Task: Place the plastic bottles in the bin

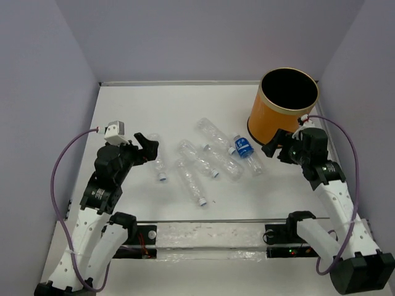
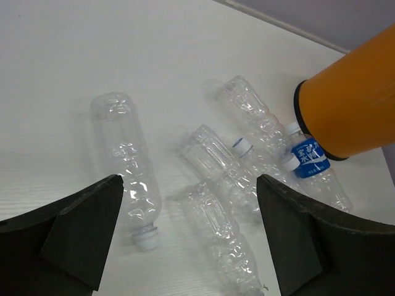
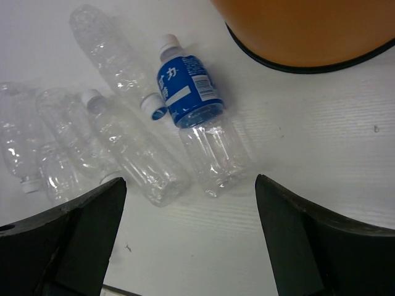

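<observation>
Between the two arms, on the white table, the clear bottles lie on their sides in a loose cluster. None is in the orange bin, which stands upright at the far right, at about 12 o'clock from the right gripper. That gripper hangs empty with its jaws wide apart. The labelled bottle is the nearest one to it, just beside it at 9 o'clock in the overhead view. This bottle's long axis runs from 11 o'clock, where the cap points, to 5 o'clock, where the clear base ends. In the right wrist view the base sits just ahead of the jaw gap, a little right of centre, and the cap points away toward 12 o'clock. The fingers therefore stand to either side of the bottle's width, not along its length, which looks to me like a workable line for closing on the body. Another bottle's cap touches or nearly touches the label on its left side, so that finger has little room. The left gripper is also empty with its jaws spread. The leftmost bottle lies at 5 o'clock from it overhead, its axis close to 12-to-6 with the cap at 6. By my reading, the right arm is the better placed for a first pick, since it is nearer both a bottle and the bin.
</observation>
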Motion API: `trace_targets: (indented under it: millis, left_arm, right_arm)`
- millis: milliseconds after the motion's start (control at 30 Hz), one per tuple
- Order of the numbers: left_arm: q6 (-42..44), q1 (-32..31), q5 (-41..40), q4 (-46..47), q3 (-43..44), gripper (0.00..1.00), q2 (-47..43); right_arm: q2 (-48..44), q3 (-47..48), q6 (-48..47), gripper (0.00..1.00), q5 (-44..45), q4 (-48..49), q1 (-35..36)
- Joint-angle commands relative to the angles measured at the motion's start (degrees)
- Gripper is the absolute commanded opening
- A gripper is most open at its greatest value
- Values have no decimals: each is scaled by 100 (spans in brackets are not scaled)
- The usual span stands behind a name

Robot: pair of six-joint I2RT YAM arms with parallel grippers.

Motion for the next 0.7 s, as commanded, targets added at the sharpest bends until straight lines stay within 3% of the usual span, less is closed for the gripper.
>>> trace_targets:
  millis: [0, 200, 400, 667]
  left_arm:
    - [-238, -22, -650, -184, 46, 99, 398]
    - [-431, -22, -852, -342, 98, 99, 1206]
    - [-555, -14, -589, -149, 46, 99, 1725]
    - [-730, -14, -729, 44, 81, 99, 2383]
  right_arm:
    - [638, -81, -78, 90, 572, 786, -29]
    - [1500, -63, -360, 91, 844, 1129, 568]
    - [2590, 183, -641, 92, 1827, 1497, 1359]
    - [3706, 595, -878, 93, 2453, 1903, 1536]
